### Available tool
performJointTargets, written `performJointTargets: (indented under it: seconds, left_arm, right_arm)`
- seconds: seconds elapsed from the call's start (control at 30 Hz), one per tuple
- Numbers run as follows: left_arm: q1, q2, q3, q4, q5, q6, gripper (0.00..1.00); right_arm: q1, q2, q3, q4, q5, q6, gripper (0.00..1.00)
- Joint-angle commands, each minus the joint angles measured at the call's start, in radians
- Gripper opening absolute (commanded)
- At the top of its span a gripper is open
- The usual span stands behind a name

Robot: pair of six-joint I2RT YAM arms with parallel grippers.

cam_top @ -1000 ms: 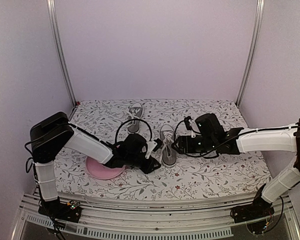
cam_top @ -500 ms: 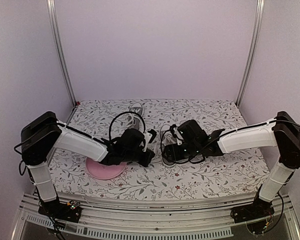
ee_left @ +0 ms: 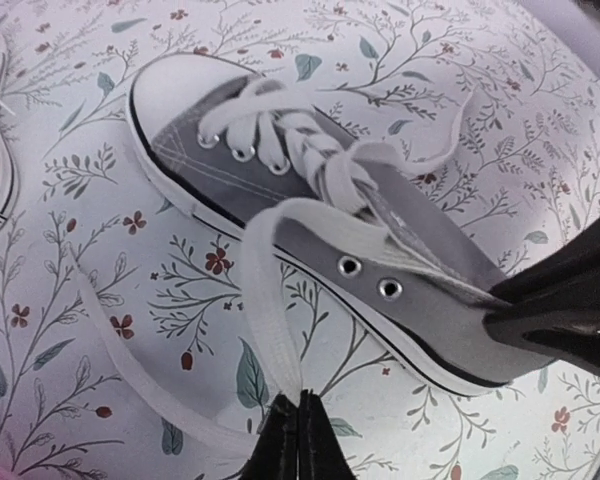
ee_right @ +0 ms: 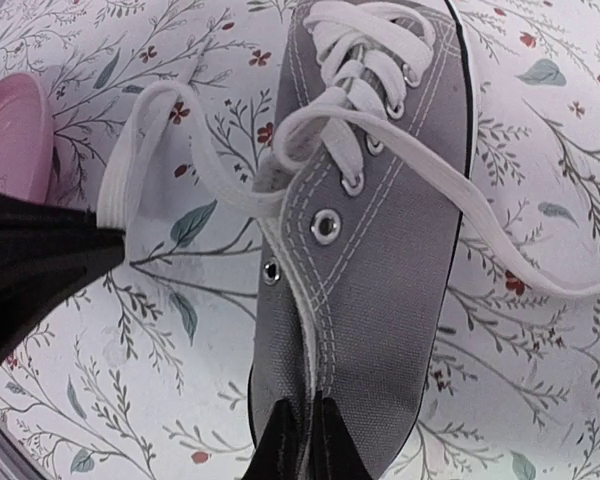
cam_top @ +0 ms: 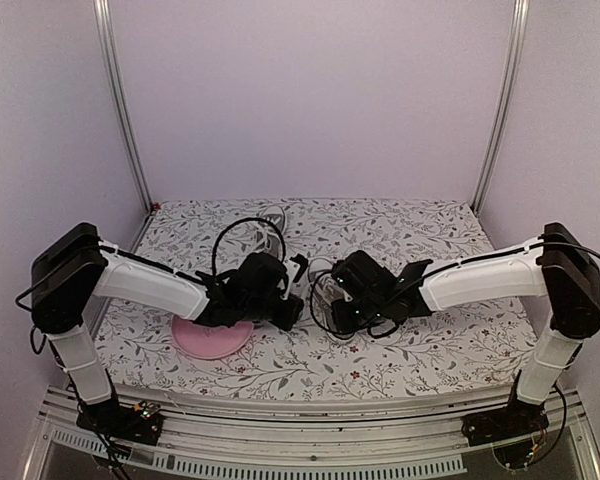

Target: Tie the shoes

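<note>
Left wrist: untied grey shoe (ee_left: 310,230), left hand (ee_left: 300,435) pinching its lace (ee_left: 265,300), right hand (ee_right: 305,425) closed

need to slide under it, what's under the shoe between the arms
Floral cloth shows all round the shoe; its lace runs to the shut left end effector. The patch beneath the sole is covered.

1. On the worktop (cam_top: 430,350), at the middle: near shoe (ee_left: 320,220), between left tool (ee_left: 300,440) and right tool (ee_right: 308,440).
2. Behind it, toward the back: far shoe (cam_top: 272,214).
3. Left of and before near shoe: plate (cam_top: 208,342), partly under the left arm.
4. From near shoe across the worktop to left tool's tip: lace (ee_left: 265,300).
</note>
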Motion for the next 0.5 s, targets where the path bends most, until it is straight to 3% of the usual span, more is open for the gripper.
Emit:
performJointTargets:
  seconds: [0.0, 0.2, 0.23, 0.37, 0.47]
  left_arm:
    - [-0.035, -0.076, 0.001, -0.029, 0.03, 0.063, 0.0]
    - [-0.094, -0.15, -0.054, -0.058, 0.048, 0.095, 0.0]
    - [-0.101, -0.16, -0.064, -0.059, 0.049, 0.095, 0.0]
    - [-0.114, -0.183, -0.099, -0.045, 0.062, 0.101, 0.0]
    - [-0.116, -0.183, -0.107, -0.042, 0.064, 0.101, 0.0]
  right_arm:
    - [0.07, -0.137, -0.064, -0.165, -0.05, 0.13, 0.02]
    - [0.182, -0.247, -0.162, -0.212, -0.154, 0.283, 0.06]
    - [0.194, -0.265, -0.176, -0.189, -0.185, 0.292, 0.11]
    - [0.203, -0.365, -0.239, -0.083, -0.205, 0.278, 0.49]
    - [0.178, -0.422, -0.249, -0.014, -0.187, 0.143, 0.67]
